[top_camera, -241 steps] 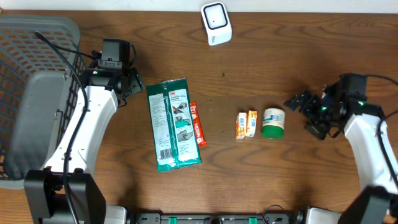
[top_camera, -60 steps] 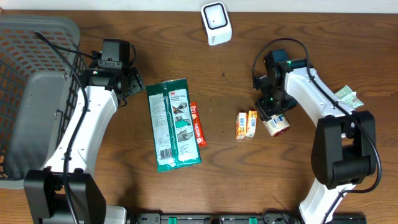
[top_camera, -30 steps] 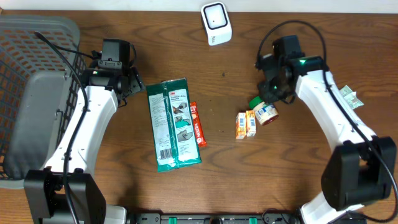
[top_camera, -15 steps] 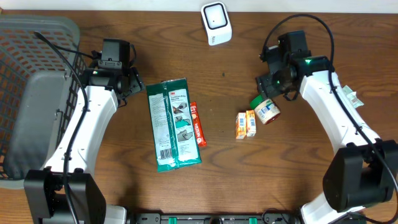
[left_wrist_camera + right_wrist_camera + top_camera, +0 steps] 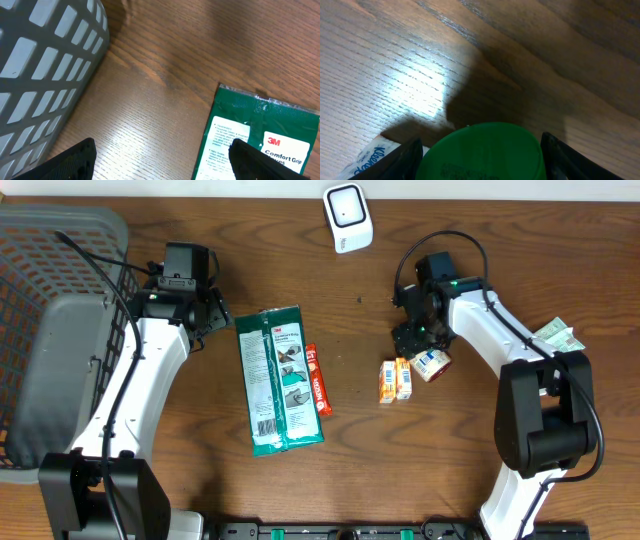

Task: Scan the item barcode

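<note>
well, our right gripper (image 5: 412, 333) hangs over the green lid (image 5: 480, 150) of the small jar (image 5: 433, 363), a finger on each side of it; we cannot tell whether they press it. the jar lies on its side on the table (image 5: 450, 470), just beside two small orange boxes (image 5: 397, 379). the white scanner (image 5: 347, 217) sits well apart. our left gripper (image 5: 162, 152) gapes wide and empty near the green 3m pack (image 5: 280, 378), beside the grey basket (image 5: 50, 320).

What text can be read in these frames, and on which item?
"3M": on the green package.
"Comfort Grip": same package; the line below is cut off.
"Kleenex": on the small pack, partly cut by the frame edge.
Red bar and jar label: too small to read.
</note>
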